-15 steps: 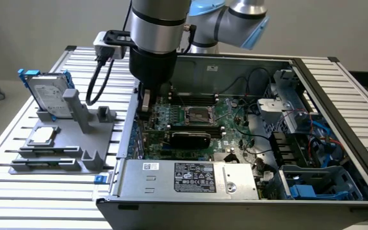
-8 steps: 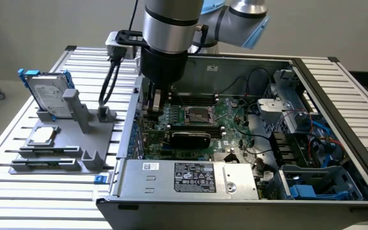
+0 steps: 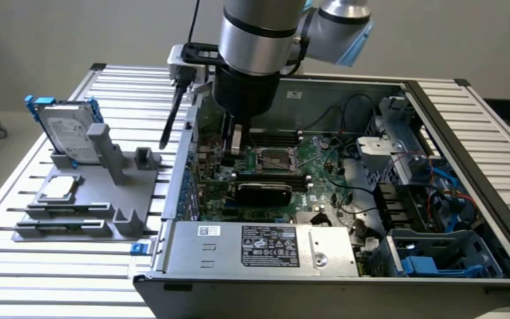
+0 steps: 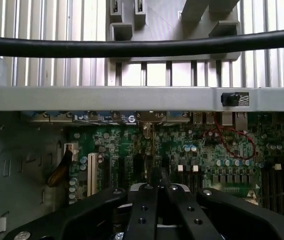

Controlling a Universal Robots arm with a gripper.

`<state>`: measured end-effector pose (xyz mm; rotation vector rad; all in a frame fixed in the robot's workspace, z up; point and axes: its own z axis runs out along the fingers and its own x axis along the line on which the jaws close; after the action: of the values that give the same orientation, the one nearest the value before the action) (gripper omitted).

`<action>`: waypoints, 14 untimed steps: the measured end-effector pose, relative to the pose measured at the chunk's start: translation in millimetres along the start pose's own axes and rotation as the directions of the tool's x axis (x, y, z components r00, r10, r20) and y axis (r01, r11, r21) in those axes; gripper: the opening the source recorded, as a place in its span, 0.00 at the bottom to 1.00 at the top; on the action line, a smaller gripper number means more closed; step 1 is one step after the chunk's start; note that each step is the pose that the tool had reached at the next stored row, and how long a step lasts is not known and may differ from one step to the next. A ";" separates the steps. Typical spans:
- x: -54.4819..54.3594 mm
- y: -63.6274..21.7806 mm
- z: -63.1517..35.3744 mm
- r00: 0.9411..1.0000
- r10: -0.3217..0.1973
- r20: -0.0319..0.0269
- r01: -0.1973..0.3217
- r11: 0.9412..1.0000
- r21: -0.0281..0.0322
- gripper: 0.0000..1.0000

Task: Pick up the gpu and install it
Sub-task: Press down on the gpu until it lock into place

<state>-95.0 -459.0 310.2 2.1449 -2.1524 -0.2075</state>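
Black claw (image 4: 154,200) fingers pressed together, gripping nothing visible, poised over the motherboard (image 4: 182,150) inside the open case (image 3: 467,133). Gpu (image 3: 262,193) already sits on the board just beside and nearer the power supply (image 3: 264,246). Judgement: press straight down, evenly. Beyond the case wall, well apart: fixture (image 3: 87,199) holding hard drive (image 3: 64,129) and processor chip (image 3: 58,189); cable (image 4: 131,47) crosses behind.

The gpu (image 3: 263,193) has a glossy black cover over the green motherboard (image 3: 321,174). The silver hard drive (image 3: 64,131) carries blue rails, above a grey holder (image 3: 104,199).
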 end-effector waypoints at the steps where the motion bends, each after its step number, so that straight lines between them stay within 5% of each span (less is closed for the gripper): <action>1: 0.0 -2.4 -0.4 1.000 -0.001 0.003 0.001 1.000 0.003 0.11; 4: -0.1 -9.5 -1.5 1.000 -0.002 0.011 0.002 1.000 0.013 0.11; 7: -0.1 -14.8 -2.5 1.000 -0.004 0.015 0.004 1.000 0.031 0.11; 12: -0.1 -17.9 -2.9 1.000 -0.008 0.015 0.007 0.996 0.088 0.11; 14: -0.1 -18.4 -2.9 1.000 -0.009 0.015 0.008 0.995 0.102 0.11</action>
<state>-76.3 -459.0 310.0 2.2139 -2.2090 -0.1173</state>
